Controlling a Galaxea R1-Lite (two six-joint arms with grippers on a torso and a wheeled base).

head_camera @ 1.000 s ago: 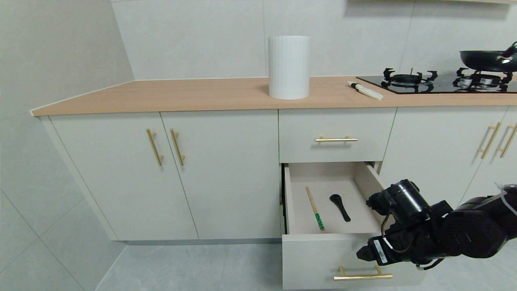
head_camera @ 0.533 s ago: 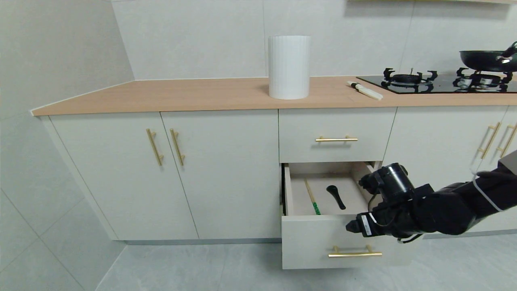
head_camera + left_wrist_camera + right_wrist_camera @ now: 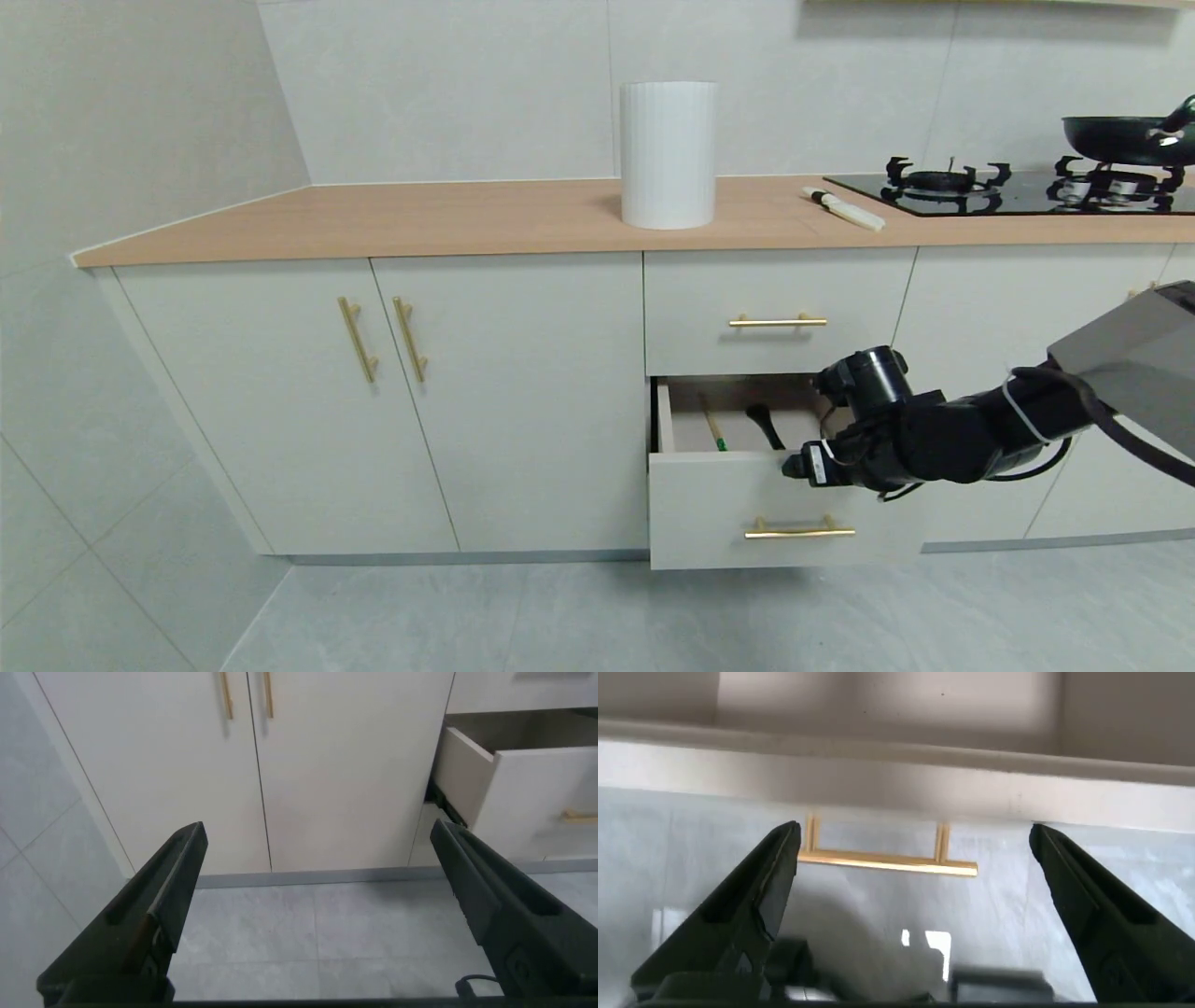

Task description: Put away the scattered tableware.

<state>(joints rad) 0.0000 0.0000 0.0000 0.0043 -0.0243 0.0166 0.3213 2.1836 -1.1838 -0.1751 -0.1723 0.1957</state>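
Observation:
The lower drawer (image 3: pixel 709 504) stands a little way out of the cabinet. In the gap behind its front, the ends of a pair of chopsticks (image 3: pixel 714 432) with a green band and a black spoon (image 3: pixel 766 426) lie on the drawer floor. My right gripper (image 3: pixel 805 465) is against the upper part of the drawer front, above the gold handle (image 3: pixel 799 531). In the right wrist view that gripper (image 3: pixel 913 835) is open, with the drawer front and its handle (image 3: pixel 887 861) close before it. My left gripper (image 3: pixel 318 831) hangs open over the floor, with the drawer (image 3: pixel 523 775) off to one side.
On the wooden countertop (image 3: pixel 420 219) stand a white ribbed cylinder (image 3: pixel 668 154) and a white knife-like utensil (image 3: pixel 843 207). A gas hob (image 3: pixel 1008 187) with a black pan (image 3: pixel 1120 136) is at the right. The upper drawer (image 3: pixel 780 313) and cabinet doors (image 3: pixel 383 401) are shut.
The drawer has slid from far out to partway in. My right arm has moved forward with the drawer front, covering most of the chopsticks and spoon.

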